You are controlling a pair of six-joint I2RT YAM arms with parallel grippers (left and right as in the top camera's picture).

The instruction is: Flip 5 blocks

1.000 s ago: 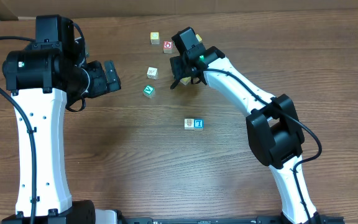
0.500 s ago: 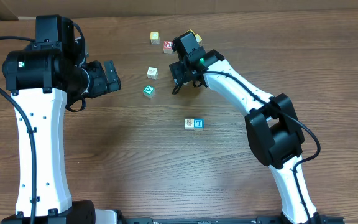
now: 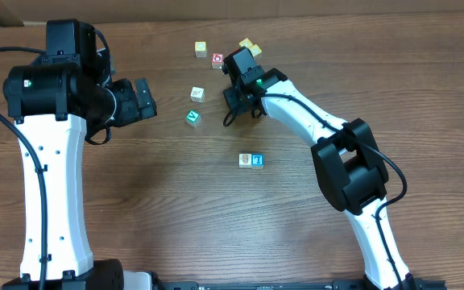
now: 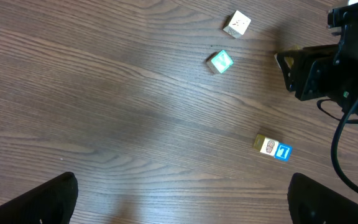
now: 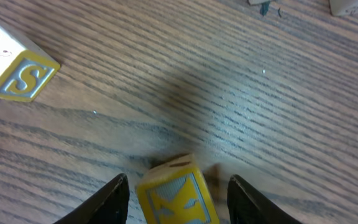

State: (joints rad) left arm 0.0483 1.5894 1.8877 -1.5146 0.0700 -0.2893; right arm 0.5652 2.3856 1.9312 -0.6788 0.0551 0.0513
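In the right wrist view a yellow block (image 5: 176,198) with a grey letter face sits between my right gripper's (image 5: 178,202) fingers. Wood shows on both sides of it, so the jaws stand open around it. A white block with a yellow S face (image 5: 14,65) lies ahead to the left. From overhead the right gripper (image 3: 234,103) points down at the table and hides that block. A white block (image 3: 197,94), a green block (image 3: 192,118) and a cream and blue pair (image 3: 251,160) lie nearby. My left gripper (image 3: 143,98) (image 4: 188,208) hangs wide open over bare wood.
A pale yellow cube (image 3: 200,49), a red-faced cube (image 3: 217,60) and yellow cubes (image 3: 250,47) sit near the table's far edge. The right arm (image 3: 312,121) slants across the right half. In the left wrist view the right arm's black wrist (image 4: 306,71) is right of the green block (image 4: 220,61).
The right wrist has shifted a little toward the front, uncovering the yellow cubes behind it. The left arm and the other blocks have not moved.
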